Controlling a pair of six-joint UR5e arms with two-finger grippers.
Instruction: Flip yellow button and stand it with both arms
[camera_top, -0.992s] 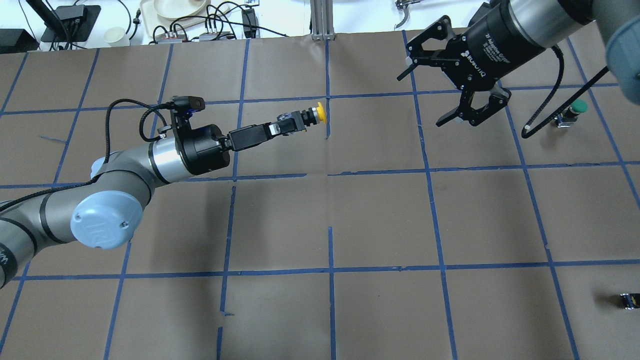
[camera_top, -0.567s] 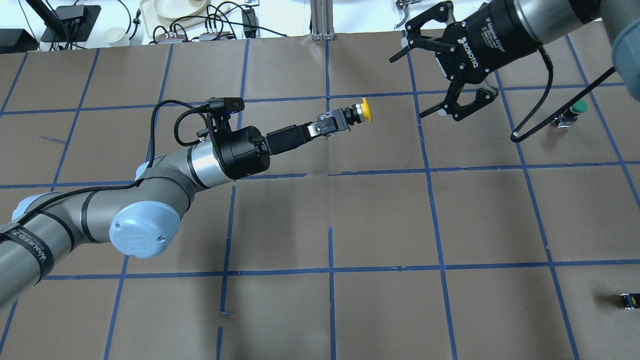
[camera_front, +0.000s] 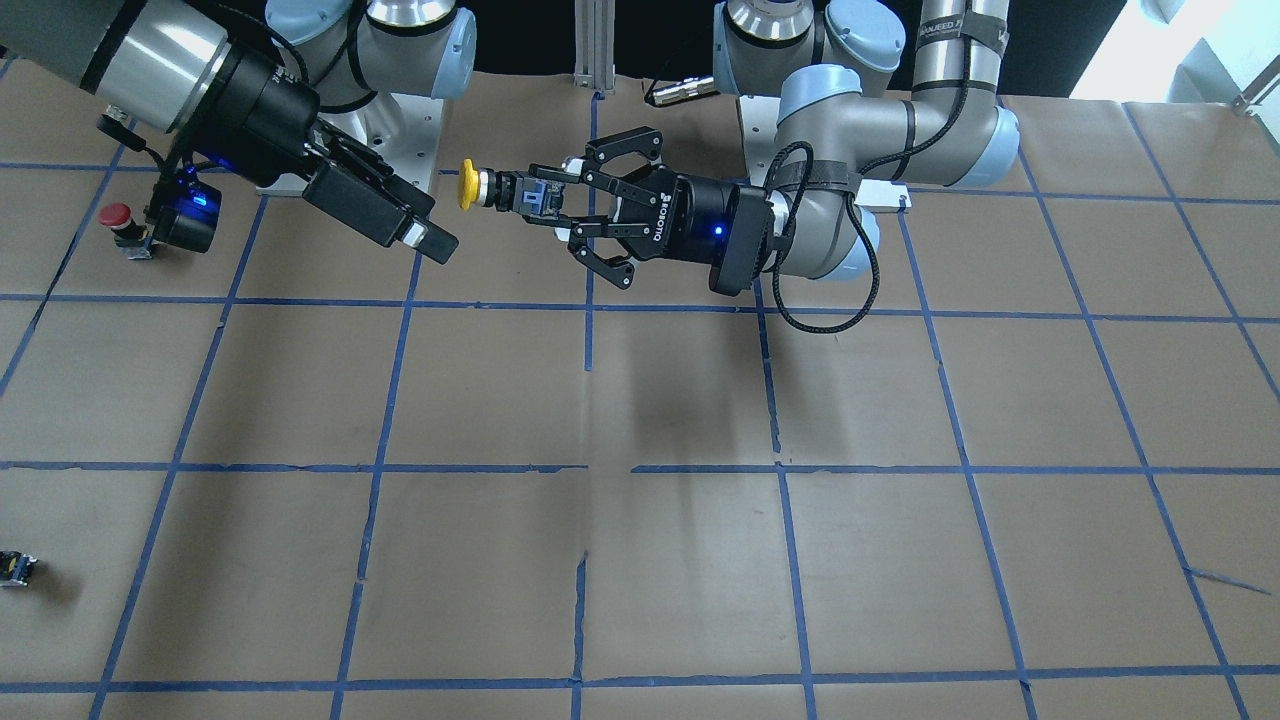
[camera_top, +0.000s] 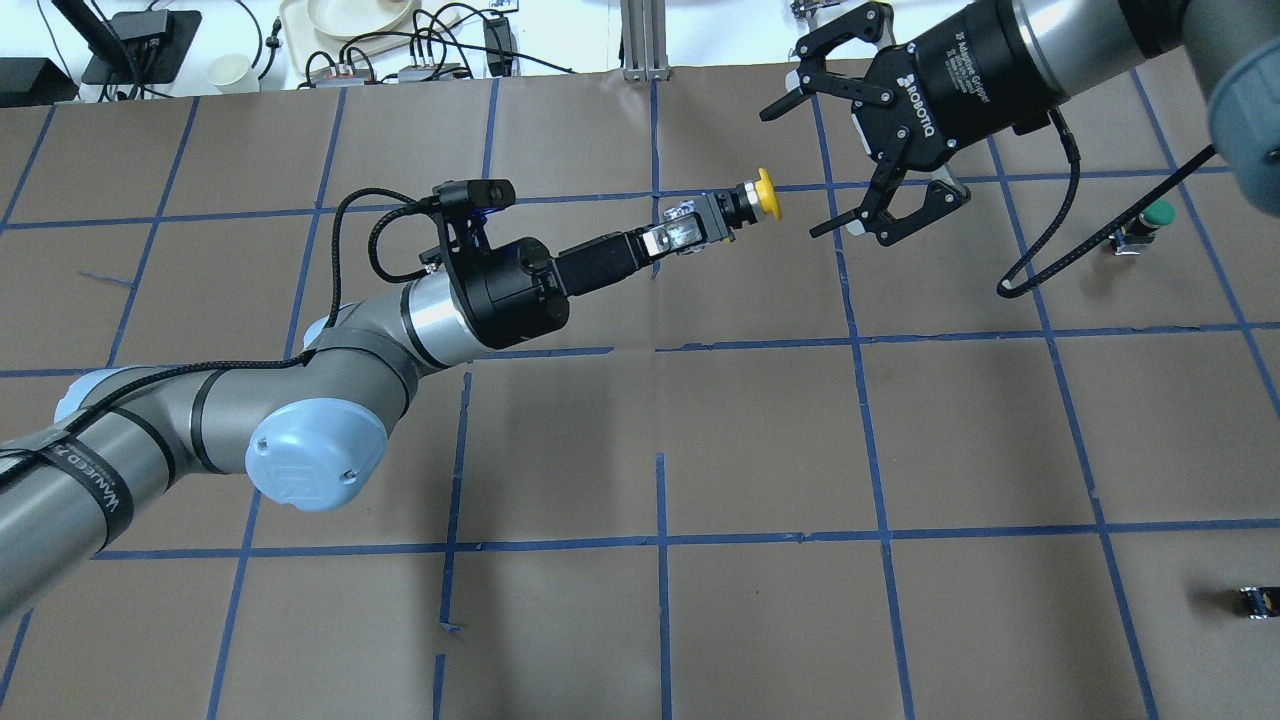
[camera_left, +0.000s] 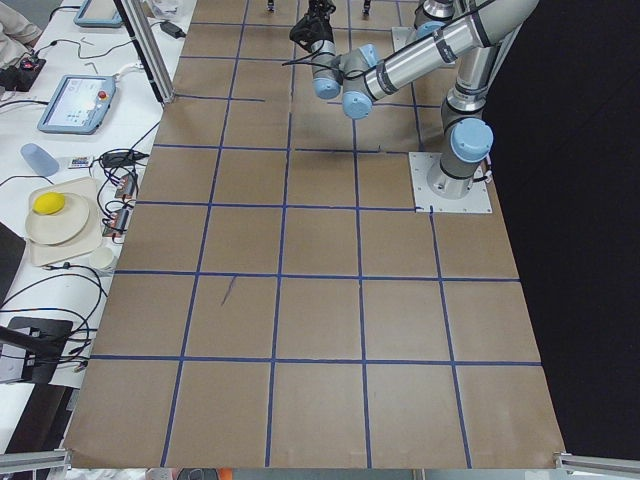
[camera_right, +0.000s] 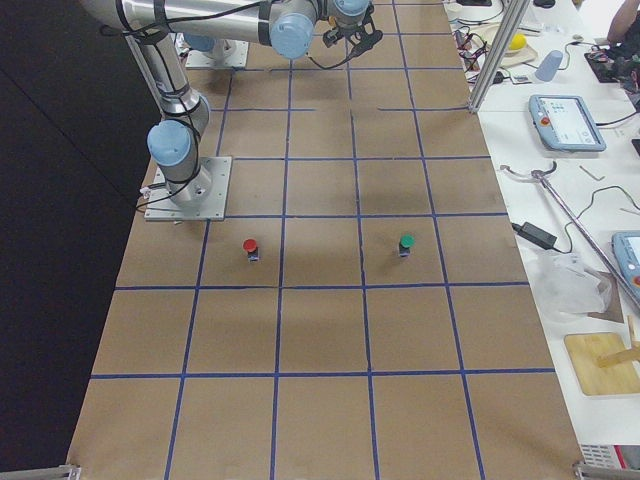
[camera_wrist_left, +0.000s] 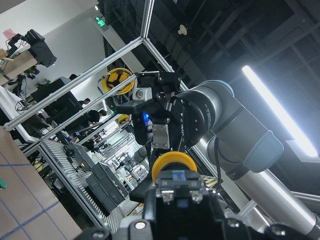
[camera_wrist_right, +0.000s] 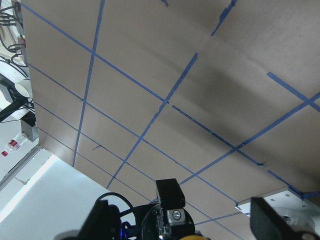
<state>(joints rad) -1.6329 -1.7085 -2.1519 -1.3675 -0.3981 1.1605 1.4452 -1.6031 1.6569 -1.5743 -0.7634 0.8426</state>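
The yellow button (camera_top: 766, 192) is held in the air, lying level, by its black-grey body in my left gripper (camera_top: 685, 234), which is shut on it. Its yellow cap points at my right gripper (camera_top: 790, 173), which is open and empty, with its jaws spread on either side of the cap's line and a small gap to the cap. In the front-facing view the cap (camera_front: 466, 185) sits between the left gripper (camera_front: 548, 197) and the right gripper (camera_front: 428, 238). The left wrist view shows the cap (camera_wrist_left: 174, 163) with the right gripper (camera_wrist_left: 156, 116) facing it.
A green-capped button (camera_top: 1157, 212) stands at the far right of the table. A red-capped button (camera_front: 115, 215) stands near the right arm's wrist camera. It stands near the table's front right. Cables and dishes lie beyond the far edge.
My left arm has carried the yellow button to the right and slightly farther away. My right gripper has moved left and turned toward the cap, so the gap has narrowed.
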